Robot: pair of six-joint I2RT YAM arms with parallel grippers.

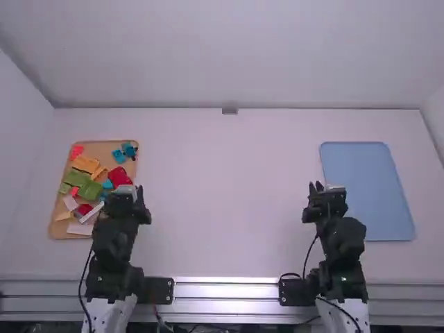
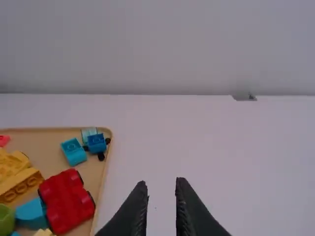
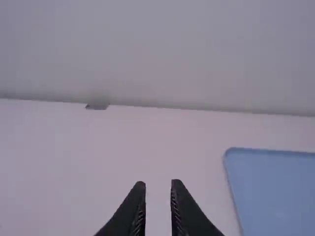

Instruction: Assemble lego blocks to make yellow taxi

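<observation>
The yellow blocks [image 1: 86, 164] are lying in the tan tray [image 1: 104, 151], ahead and to the left of the left gripper [image 1: 130, 190]. Closer to that gripper, still ahead of it, a red block [image 1: 119, 176] with dark round parts along its sides is sitting, and beyond the red one, blue blocks [image 1: 118, 156] are resting toward the tray's far corner. Green blocks [image 1: 90, 190] are lying to the gripper's left, with white pieces [image 1: 91, 212] nearer the arm's base. The left gripper [image 2: 162, 183] is hanging at the tray's right side, its two fingers standing spread with nothing between them. Well across the white table [image 1: 222, 201], the right gripper [image 1: 317, 187] is also holding its fingers apart, the gap between them empty. To the right of that gripper, a blue tray [image 1: 368, 187] is lying flat on the table.
</observation>
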